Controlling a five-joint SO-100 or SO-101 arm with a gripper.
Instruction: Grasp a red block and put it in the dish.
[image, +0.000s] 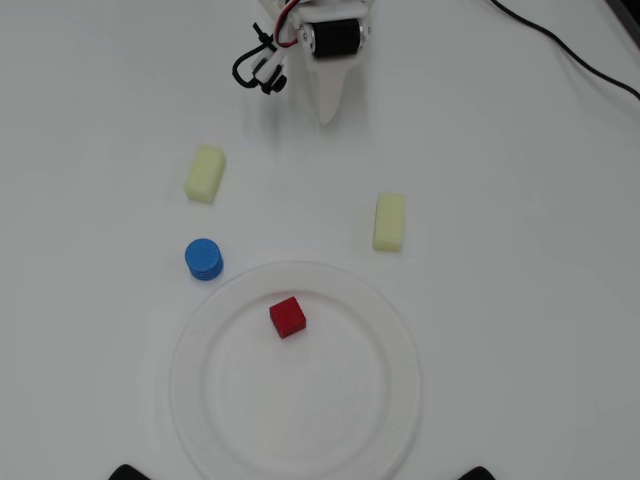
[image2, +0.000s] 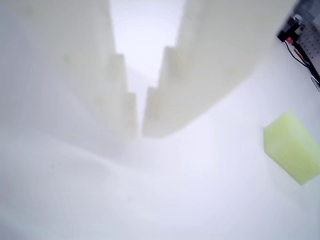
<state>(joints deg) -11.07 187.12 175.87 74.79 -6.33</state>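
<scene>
Risk is low from here: red block (image: 288, 317) already sits inside the dish (image: 215, 330), upper-middle of its flat centre in the overhead view, so the job looks done. Main hazard would be any fresh move down-frame, where the claw (image: 328, 112) could clip a yellow block (image: 389, 222) or nudge the dish and shift the cube. Yellow block at upper left (image: 205, 173) and blue cylinder (image: 204, 259), which stands just beside the rim, are also in sweep range. Claw sits at top centre, well apart from the block, empty. Wrist view shows the jaws nearly closed, only a thin slit between the fingers (image2: 155, 110), with one yellow block (image2: 294, 146) at right edge.
</scene>
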